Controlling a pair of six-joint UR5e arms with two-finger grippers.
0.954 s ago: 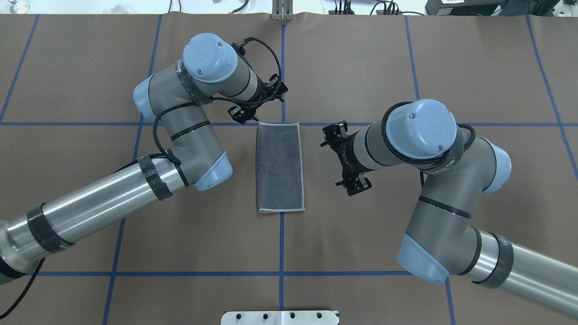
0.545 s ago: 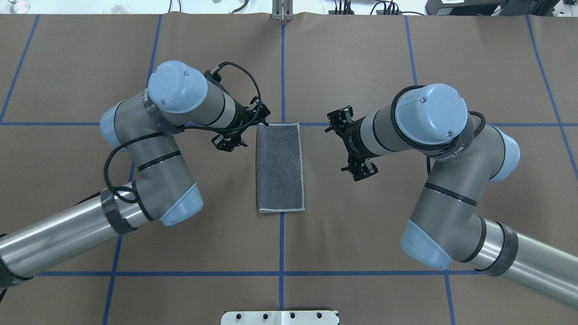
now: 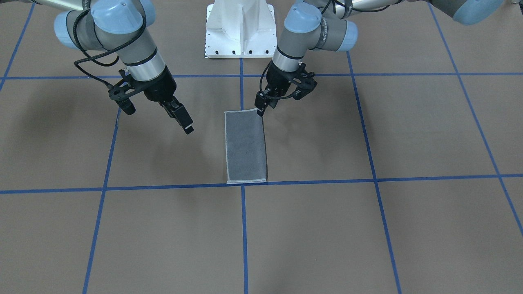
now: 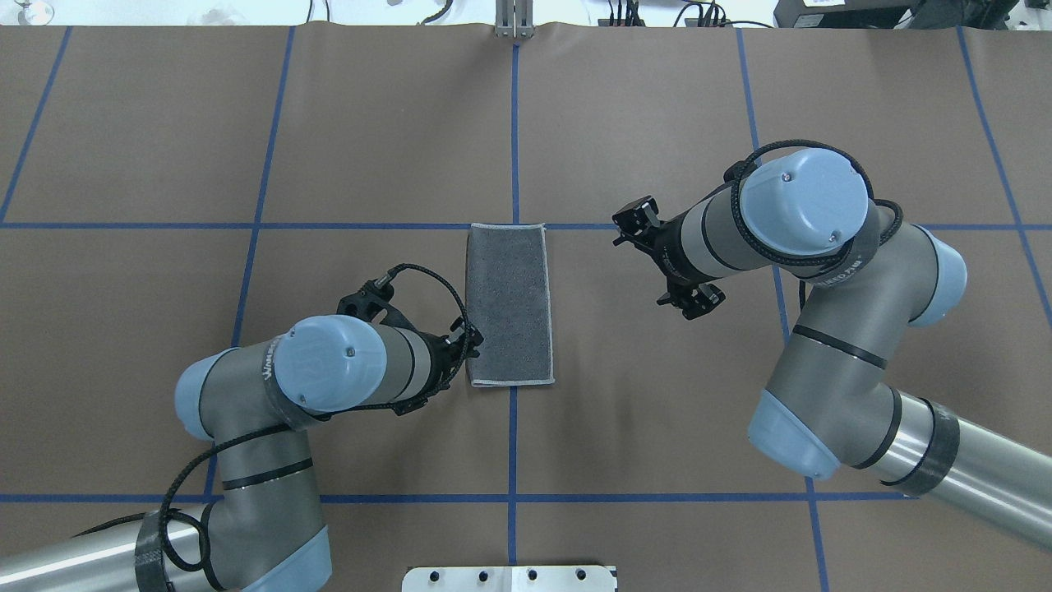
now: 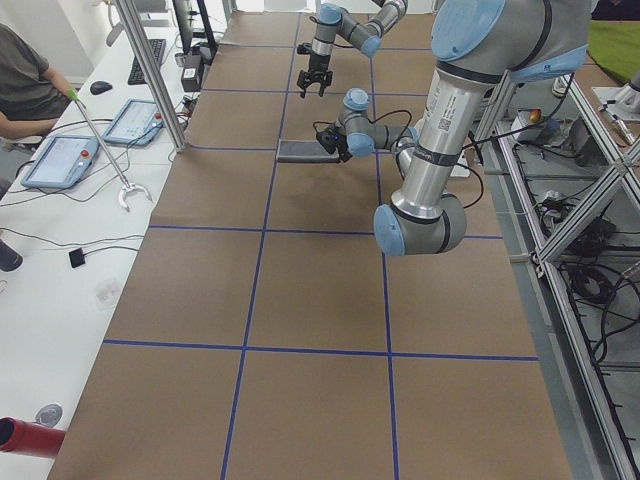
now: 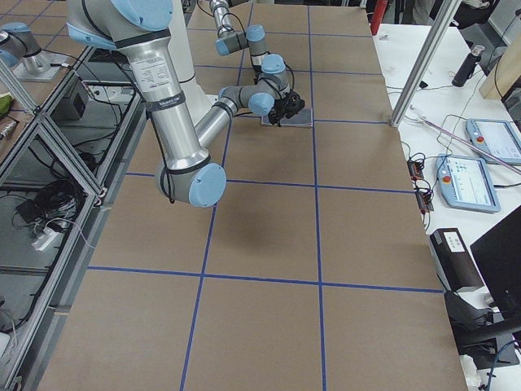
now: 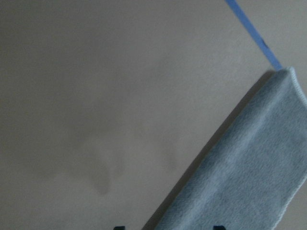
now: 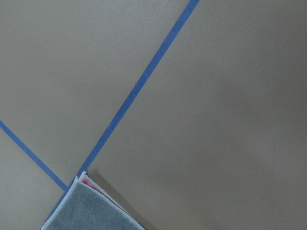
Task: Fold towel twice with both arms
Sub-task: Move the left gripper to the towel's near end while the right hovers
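A small terry towel [image 4: 508, 304] lies folded once into a long narrow rectangle, grey face up, with a pale stitched border along its ends and one long side. It sits in the middle of the brown covered table [image 4: 657, 123]. Its far short end runs along a blue tape line [image 4: 370, 226], and a second blue line runs under its length. The right wrist view catches one corner, where a sliver of pink shows between the two layers.

The left gripper [image 3: 260, 109] is down at the towel's corner nearest the robot, on its left long edge. The left wrist view shows its two dark fingertips spread apart, with the towel's folded edge running between them. I cannot tell whether they touch the cloth.

The right gripper [image 3: 186, 124] hangs tilted above the table on the towel's other side, well apart from it. Its two dark fingers are wide apart.

Pale lettering runs along both grey wrist segments, too small and curved to read. A white pedestal base [image 3: 239, 24] stands between the arms.
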